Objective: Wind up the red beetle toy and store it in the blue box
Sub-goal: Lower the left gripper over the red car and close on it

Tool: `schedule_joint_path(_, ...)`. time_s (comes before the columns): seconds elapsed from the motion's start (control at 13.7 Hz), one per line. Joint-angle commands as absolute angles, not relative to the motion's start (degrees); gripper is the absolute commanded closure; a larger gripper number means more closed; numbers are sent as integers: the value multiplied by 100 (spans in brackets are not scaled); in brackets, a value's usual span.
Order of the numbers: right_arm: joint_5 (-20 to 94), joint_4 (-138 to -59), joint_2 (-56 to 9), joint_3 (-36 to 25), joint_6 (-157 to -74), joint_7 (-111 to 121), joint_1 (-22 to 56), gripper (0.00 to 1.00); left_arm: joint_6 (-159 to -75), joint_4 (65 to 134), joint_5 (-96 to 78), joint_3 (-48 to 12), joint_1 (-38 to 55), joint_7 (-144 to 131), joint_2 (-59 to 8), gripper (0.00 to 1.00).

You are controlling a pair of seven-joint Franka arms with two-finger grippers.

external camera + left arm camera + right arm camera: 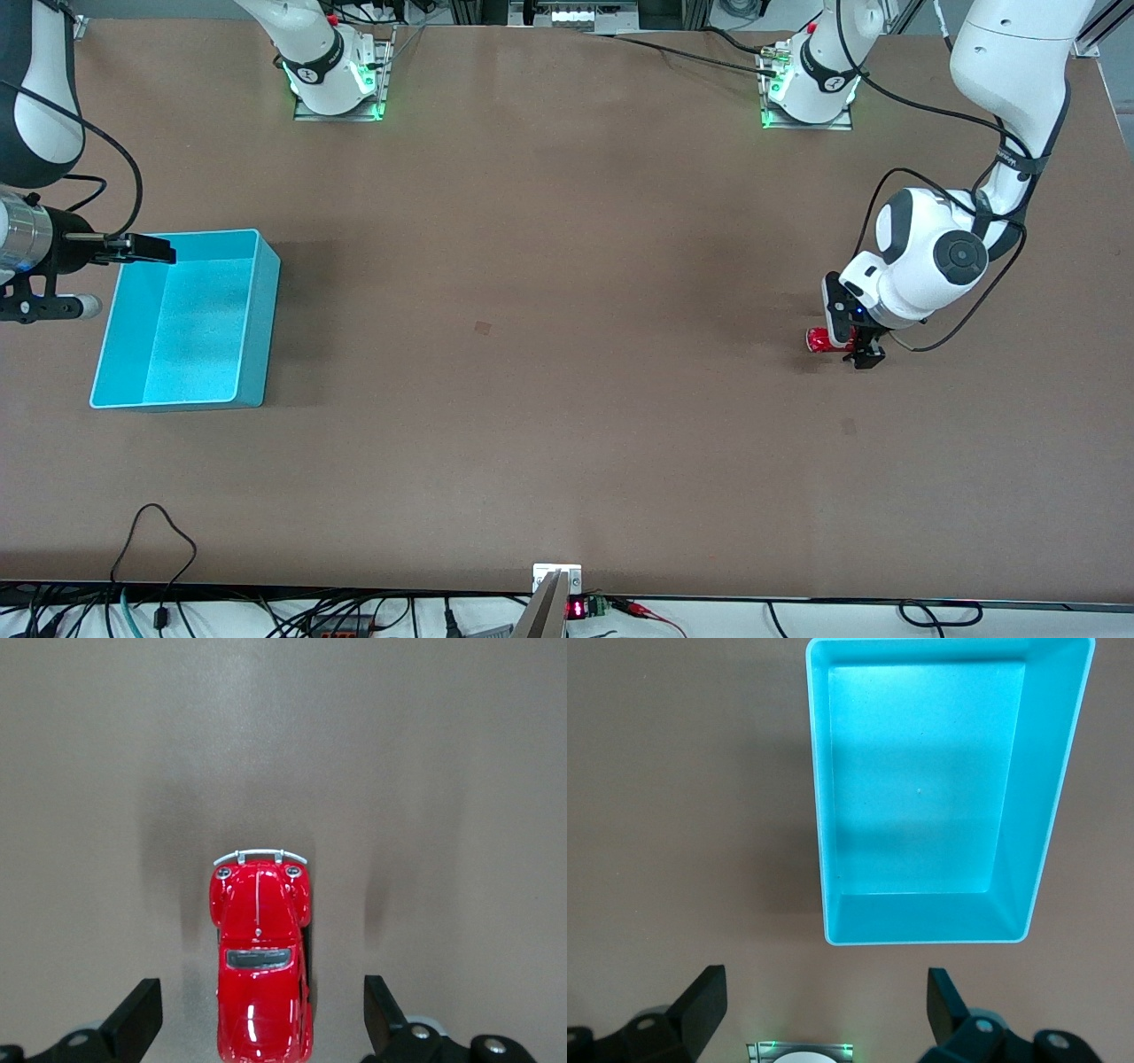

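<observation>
Front view: at the right of the frame the left gripper (849, 341) sits low at the red beetle toy (828, 339) on the table (549, 354); the blue box (182, 319) lies at the frame's left, the right gripper (146, 248) waiting over its upper rim.

Left wrist view: 2 fingers (133, 1014) spread, beetle between them untouched, long axis running along the gap.

Right wrist view: fingers (700, 1001) spread, box empty

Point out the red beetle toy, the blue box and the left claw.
red beetle toy (259, 943): left wrist view, on its roof and hood.
blue box (252, 332): front view, on its outer side wall.
left claw (263, 1014): left wrist view, midway between its open fingertips, straddling the toy.
</observation>
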State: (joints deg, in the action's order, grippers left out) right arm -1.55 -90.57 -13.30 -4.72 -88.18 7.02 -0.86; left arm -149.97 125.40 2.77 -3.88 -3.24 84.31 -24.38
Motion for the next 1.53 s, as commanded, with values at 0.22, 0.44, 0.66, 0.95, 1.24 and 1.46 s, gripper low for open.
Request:
schedule_joint_path(0.22,-176,-9026,-1336,-448,-8719,721,-132,0,-15108,12595,378,-352,-387,8323,-2479,0)
schedule_joint_path(0.44,-141,-9026,-1336,-448,-8596,703,-132,0,-15108,12595,378,-352,-378,8358,-2452,26)
schedule_joint_path(0.66,-123,-9026,-1336,-448,-8587,712,-141,0,-15108,12586,378,-352,-378,8358,-2452,49)
schedule_joint_path(0.95,-114,-9026,-1327,-448,-8570,703,-132,0,-15100,12586,387,-360,-378,8376,-2452,62)
schedule_joint_path(1.24,-105,-9009,-1292,-431,-8402,642,-70,0,-15065,12568,387,-360,-387,8385,-2470,62)
schedule_joint_path(1.46,-97,-8991,-1275,-404,-8402,642,-35,0,-15056,12525,387,-352,-395,8612,-2548,64)
